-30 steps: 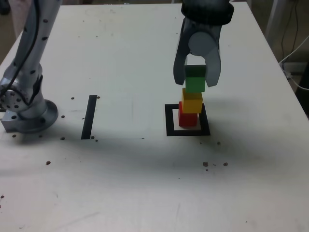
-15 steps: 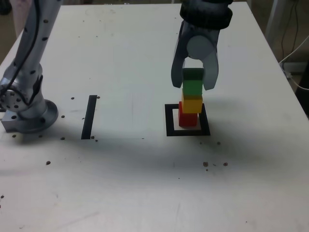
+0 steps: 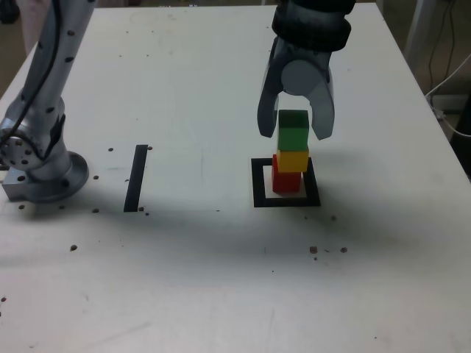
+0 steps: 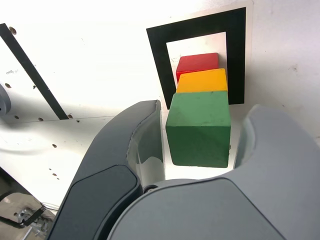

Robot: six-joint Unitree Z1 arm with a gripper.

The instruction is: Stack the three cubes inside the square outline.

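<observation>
The gripper (image 3: 296,132) hangs over the stack with its jaws spread wider than the green cube (image 3: 293,130), one finger (image 3: 266,118) on each side of it. In the wrist view a pale gap shows between each finger (image 4: 145,135) and the green cube (image 4: 198,128), so nothing is gripped; whether a pad still brushes the cube low down I cannot quite tell from these angles.

Against the picture half a second back, the jaws have opened a little more and the gripper has risen slightly. A second ago the green cube was pinched between the fingers, just above the yellow one; now it rests on the yellow cube (image 3: 292,160).

The stack stands upright, its long axis vertical: the red cube (image 3: 285,180) at the bottom, yellow on it, green on top. The red cube sits on the white centre of the square outline (image 3: 258,184), toward the far side of the frame in the exterior view. In the wrist view the yellow cube (image 4: 202,81) and red cube (image 4: 198,62) show beyond the green one, inside the outline (image 4: 159,55). The faces are nearly aligned, with the green cube turned a touch against the yellow. All this is on the table (image 3: 206,279), on the exterior view's right.
</observation>
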